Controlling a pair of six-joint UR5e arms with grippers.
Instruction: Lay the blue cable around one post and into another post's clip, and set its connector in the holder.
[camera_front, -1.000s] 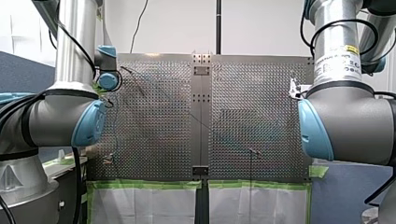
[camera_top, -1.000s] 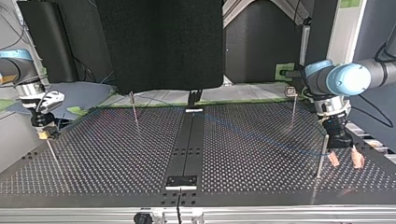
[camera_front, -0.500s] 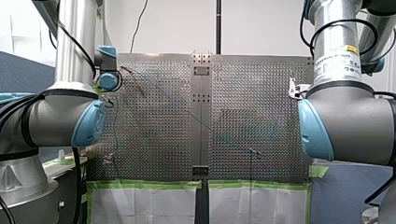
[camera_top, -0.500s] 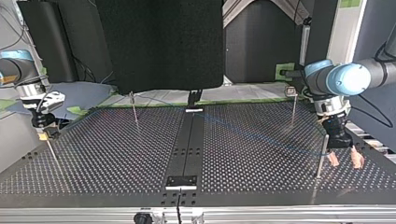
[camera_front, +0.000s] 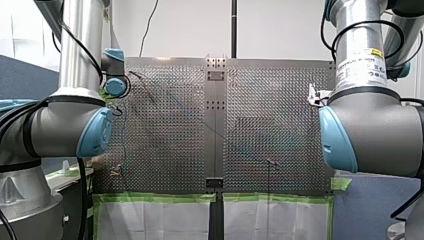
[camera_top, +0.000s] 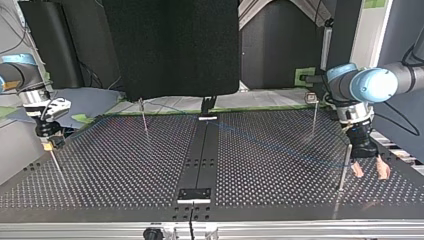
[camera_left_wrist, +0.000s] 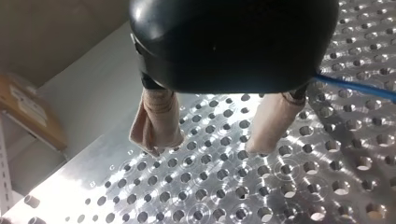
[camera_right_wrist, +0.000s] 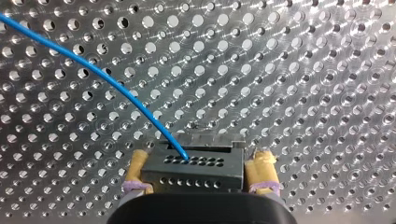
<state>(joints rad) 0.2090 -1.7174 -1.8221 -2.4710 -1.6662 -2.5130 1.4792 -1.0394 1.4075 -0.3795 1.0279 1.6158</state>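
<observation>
left gripper (camera_left_wrist: 208, 147): jaws wide, beige pads (camera_left_wrist: 156, 121) holding nothing, just above the table (camera_left_wrist: 224, 196).
right gripper (camera_right_wrist: 201, 158): yellow pads (camera_right_wrist: 261, 170) clamped on the connector (camera_right_wrist: 194, 170), 1 at each end.
cable (camera_right_wrist: 102, 77): runs from the connector over the table, passing beside 1 left pad.

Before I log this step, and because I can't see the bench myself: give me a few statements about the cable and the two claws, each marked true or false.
1. The right claw grips the black connector. True.
2. The blue cable runs from the connector out over the perforated table. True.
3. The left claw holds the cable. False: its jaws stand open and empty, and the cable passes beside it.
4. Both claws hang at the same side of the table. False: the top view shows them at opposite sides.
</observation>
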